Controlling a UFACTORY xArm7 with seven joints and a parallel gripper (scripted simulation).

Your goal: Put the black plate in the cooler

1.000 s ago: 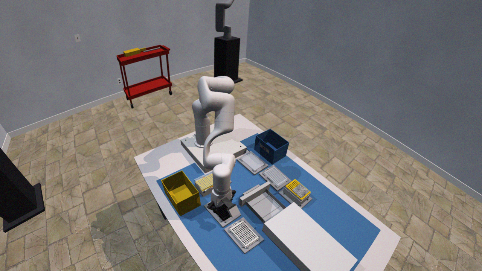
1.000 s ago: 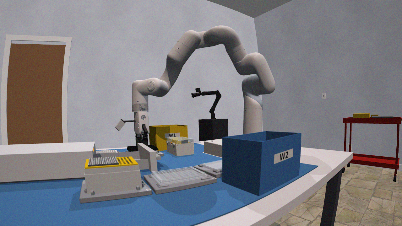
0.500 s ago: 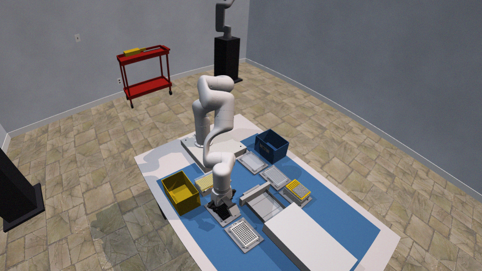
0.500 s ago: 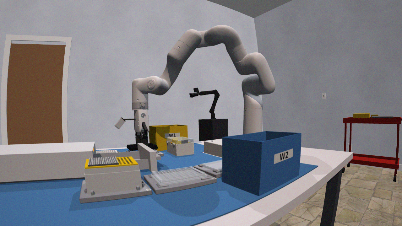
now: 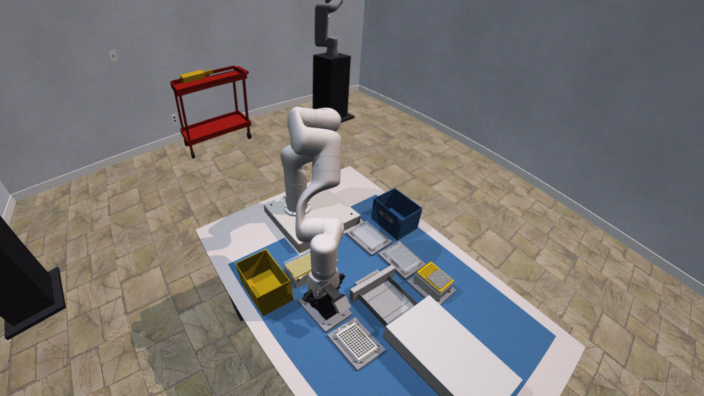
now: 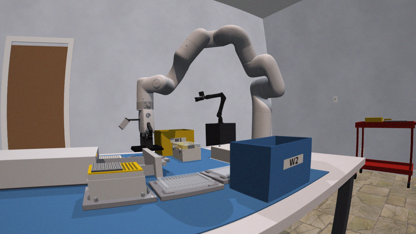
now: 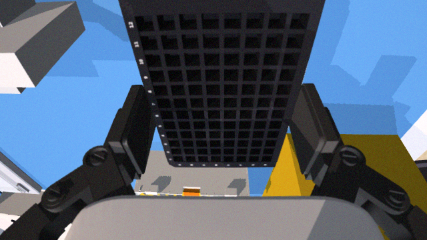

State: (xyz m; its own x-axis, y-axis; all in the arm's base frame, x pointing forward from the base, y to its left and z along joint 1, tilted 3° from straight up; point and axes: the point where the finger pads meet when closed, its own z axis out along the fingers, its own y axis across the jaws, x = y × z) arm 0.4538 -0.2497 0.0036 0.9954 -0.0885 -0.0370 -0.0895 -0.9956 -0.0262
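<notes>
The claw (image 7: pixel 218 123) grips the black plate (image 7: pixel 220 83) by its long sides, level in mid-frame above the blue mat (image 7: pixel 60 117). The plate's far end is cut off at the wrist frame's top. In the top view the arm (image 5: pixel 322 246) hides most of it; below sits its grey nest (image 5: pixel 330 320).

The plate (image 7: pixel 220 87) is black with a square grid of wells and tiny white marks along its edge. The mat (image 5: pixel 472 305) is blue. One bin (image 5: pixel 263 280) is yellow, the other (image 6: pixel 270 167) dark blue. The cart (image 5: pixel 209 83) is red. The floor (image 5: pixel 98 221) is tan stone tiles.
</notes>
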